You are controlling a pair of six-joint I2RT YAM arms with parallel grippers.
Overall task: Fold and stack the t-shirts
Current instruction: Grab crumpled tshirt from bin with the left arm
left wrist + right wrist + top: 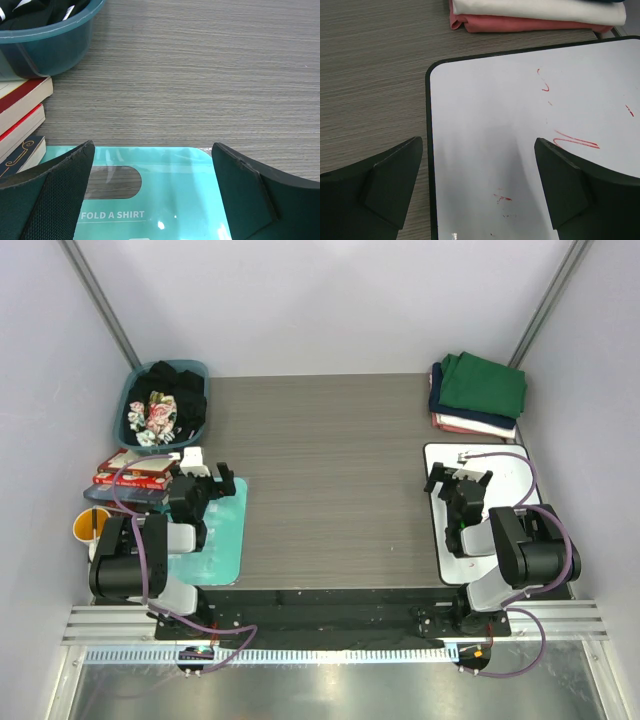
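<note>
A black t-shirt with floral print (pixel 163 405) lies crumpled in the teal tub (pixel 200 370) at the far left. A stack of folded t-shirts (pixel 480 390), green on top, then navy, white and pink, sits at the far right; its white and pink layers show in the right wrist view (pixel 530 15). My left gripper (pixel 205 476) is open and empty over the teal folding mat (pixel 165 195). My right gripper (pixel 460 475) is open and empty over the whiteboard (pixel 520 130).
Books (pixel 135 472) are stacked beside the tub at the left, with an orange cup (pixel 88 525) near them. The teal mat (pixel 215 540) lies front left, the whiteboard (pixel 500 465) front right. Grey wood table (pixel 330 480) lies between.
</note>
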